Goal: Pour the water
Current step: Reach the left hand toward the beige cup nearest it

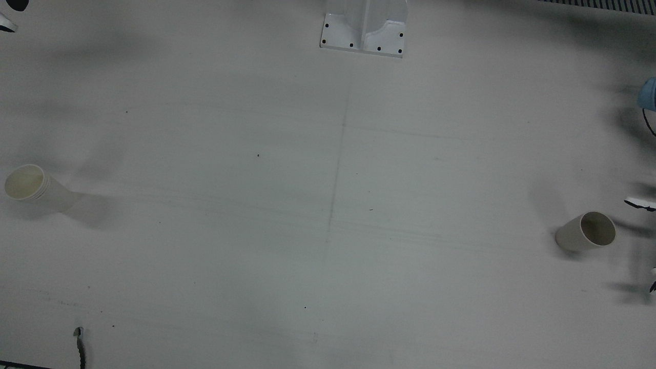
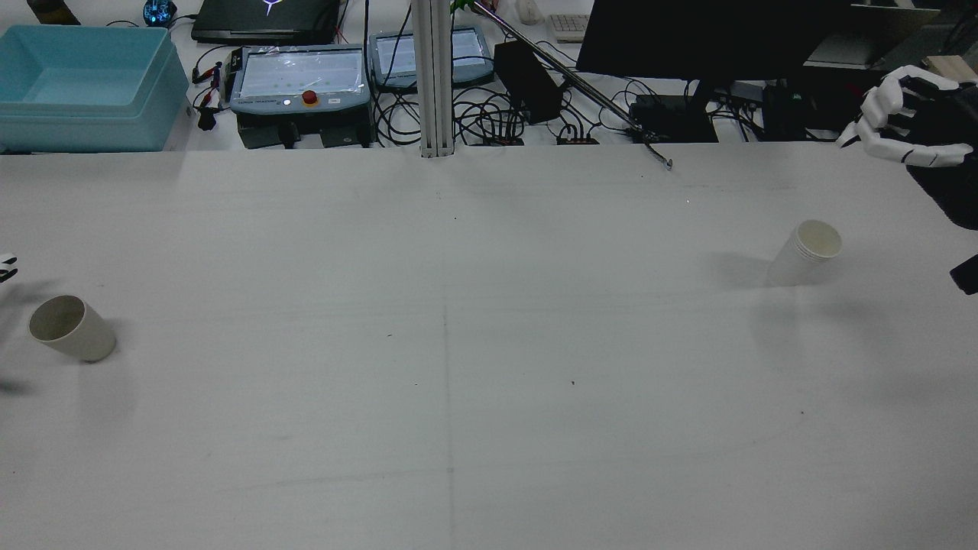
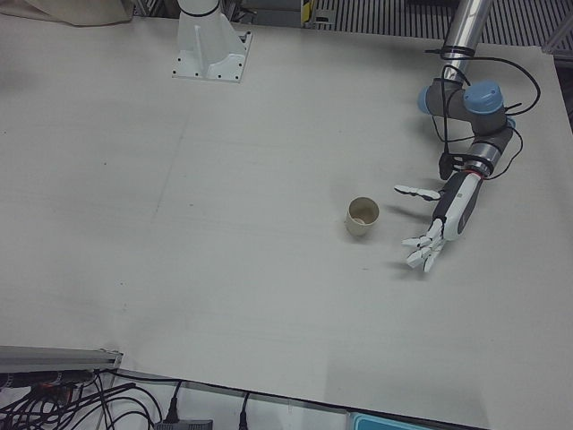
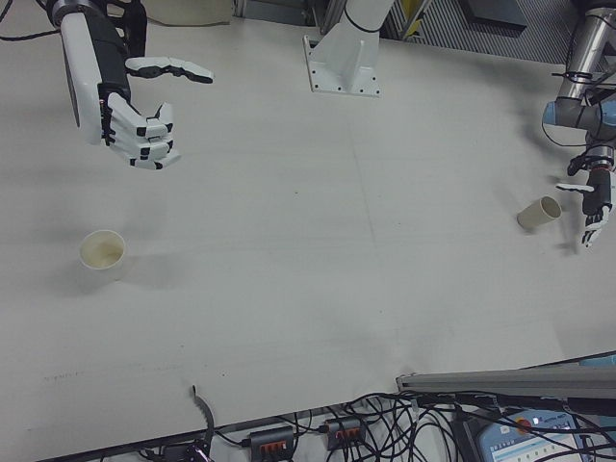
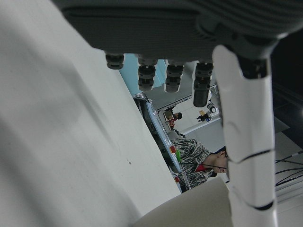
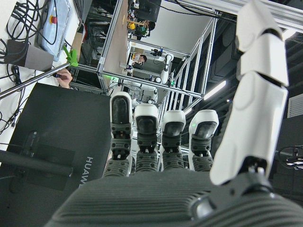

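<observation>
A beige paper cup (image 3: 363,216) stands on the robot's left half of the table; it also shows in the rear view (image 2: 71,328) and the front view (image 1: 587,231). My left hand (image 3: 439,228) is open and empty, close beside this cup and apart from it. The cup's rim (image 5: 189,210) shows at the bottom of the left hand view. A white paper cup (image 4: 102,252) stands on the right half, also in the rear view (image 2: 806,252). My right hand (image 4: 130,101) is open and empty, raised above the table behind that cup.
The arm pedestal (image 1: 365,28) stands at the table's middle back edge. Beyond the far edge in the rear view are a blue bin (image 2: 84,88), control pendants (image 2: 298,76), cables and a dark monitor (image 2: 710,38). The end of a long metal rod juts over the operators' edge.
</observation>
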